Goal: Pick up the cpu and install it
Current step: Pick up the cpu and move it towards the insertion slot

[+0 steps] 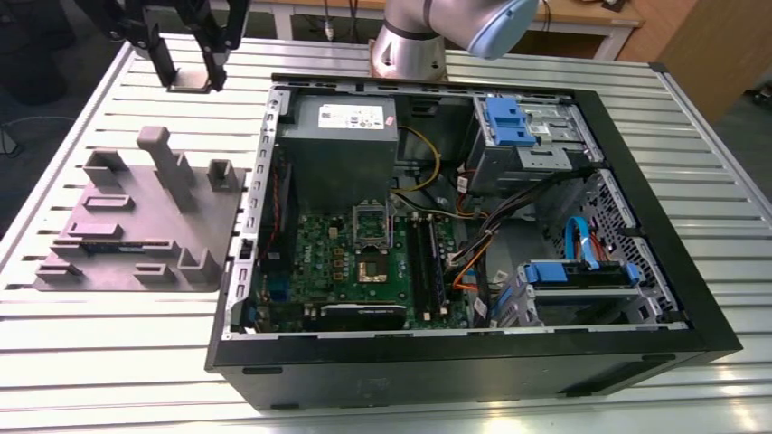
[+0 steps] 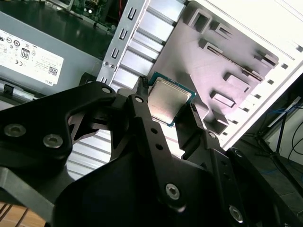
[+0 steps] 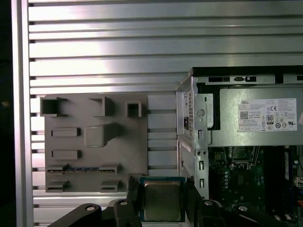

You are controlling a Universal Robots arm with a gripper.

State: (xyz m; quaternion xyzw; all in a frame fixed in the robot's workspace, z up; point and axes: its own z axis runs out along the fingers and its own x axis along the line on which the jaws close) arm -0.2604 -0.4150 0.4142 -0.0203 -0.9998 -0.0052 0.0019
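Observation:
The cpu (image 2: 168, 101), a small square chip with a silver-grey metal top and a green edge, sits between my black fingers in both wrist views. My gripper (image 2: 168, 97) is shut on it, one finger on each side. In the exterior view the gripper (image 1: 191, 81) hangs over the slatted table at the far left, outside the computer case, with the cpu (image 1: 191, 87) as a pale plate at its tips. The green motherboard (image 1: 362, 271) lies inside the open case, and its square metal-framed socket (image 1: 368, 264) has a brownish centre. The first wrist view shows the cpu (image 3: 162, 201) beside the case wall.
A grey moulded fixture plate (image 1: 133, 226) with raised blocks lies on the table at the exterior view's left of the case. The black case (image 1: 675, 298) holds a grey power supply (image 1: 343, 149), blue drive brackets (image 1: 513, 122) and cable bundles (image 1: 483, 244). The arm's base (image 1: 410, 45) stands behind.

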